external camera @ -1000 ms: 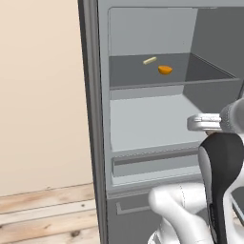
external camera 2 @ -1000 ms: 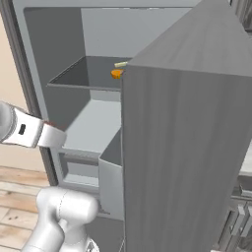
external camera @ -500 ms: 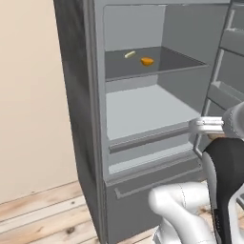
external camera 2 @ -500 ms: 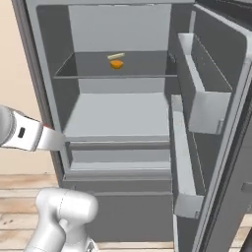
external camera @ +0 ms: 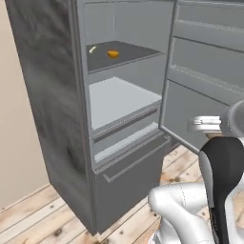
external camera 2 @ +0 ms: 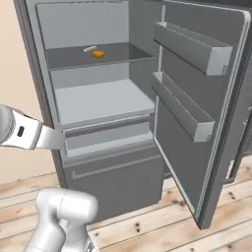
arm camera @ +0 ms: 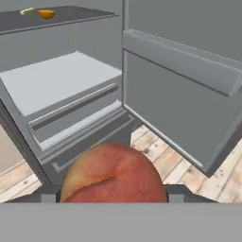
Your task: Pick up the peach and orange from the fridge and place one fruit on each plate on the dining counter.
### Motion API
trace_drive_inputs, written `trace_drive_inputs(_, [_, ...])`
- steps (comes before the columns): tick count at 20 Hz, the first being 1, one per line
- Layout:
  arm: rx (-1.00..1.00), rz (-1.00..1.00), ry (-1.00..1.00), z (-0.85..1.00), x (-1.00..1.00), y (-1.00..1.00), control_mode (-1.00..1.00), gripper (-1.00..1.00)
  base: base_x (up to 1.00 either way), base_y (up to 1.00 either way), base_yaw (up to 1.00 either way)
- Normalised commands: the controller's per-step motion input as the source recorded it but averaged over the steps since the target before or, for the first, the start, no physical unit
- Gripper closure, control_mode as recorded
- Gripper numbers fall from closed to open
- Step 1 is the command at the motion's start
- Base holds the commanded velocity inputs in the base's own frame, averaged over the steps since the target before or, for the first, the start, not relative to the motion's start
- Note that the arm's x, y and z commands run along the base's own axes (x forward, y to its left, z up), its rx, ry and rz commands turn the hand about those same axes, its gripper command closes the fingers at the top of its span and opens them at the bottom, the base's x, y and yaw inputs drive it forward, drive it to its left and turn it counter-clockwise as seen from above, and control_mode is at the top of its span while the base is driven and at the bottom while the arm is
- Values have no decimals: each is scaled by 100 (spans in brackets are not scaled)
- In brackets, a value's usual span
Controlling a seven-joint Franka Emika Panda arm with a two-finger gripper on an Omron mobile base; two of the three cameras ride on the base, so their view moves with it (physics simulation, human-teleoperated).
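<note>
1. Nearest to me, my tool (arm camera: 113, 201) is partly open with the peach (arm camera: 113, 175) sitting between its tips. In the hand view the fruit bulges up right at the bottom, and I judge that I have hold of it across its widest part.
2. I expect the peach to be light, round and a little soft. A gentle squeeze across its middle should keep it from rolling out, while a hard one could bruise it.
3. Just beyond the peach are the lower drawers (external camera 2: 115, 170) of the fridge (external camera: 43, 95), which are shut.
4. To the right of the cabinet the fridge door (external camera 2: 206, 123) stands wide open, with two bar shelves on its inner face.
5. Above the drawers is a pale middle shelf (external camera: 119, 100) with nothing on it.
6. Farthest from me, on the dark upper shelf (external camera 2: 74, 56), the orange (external camera 2: 99, 54) lies well apart from my tool. A pale yellow stick (external camera 2: 90, 48) lies just beside it, toward the left edge of that shelf.
7. The orange should be firmer and a touch lighter than the peach, with smooth skin that may slip. I would take it across its middle and keep clear of the stick.
</note>
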Motion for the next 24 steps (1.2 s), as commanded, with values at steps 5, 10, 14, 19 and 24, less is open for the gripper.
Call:
trace_drive_inputs(5, [0,0,0,0,0,0,100,100,-98,0,-51])
trace_drive_inputs(10, [0,0,0,0,0,0,100,100,-75,-17,-54])
trace_drive_inputs(14, [0,0,0,0,0,0,100,100,-56,-23,-61])
trace_drive_inputs(19, [0,0,0,0,0,0,100,100,-50,-22,-63])
trace_drive_inputs(24, [0,0,0,0,0,0,100,100,-45,-26,-63])
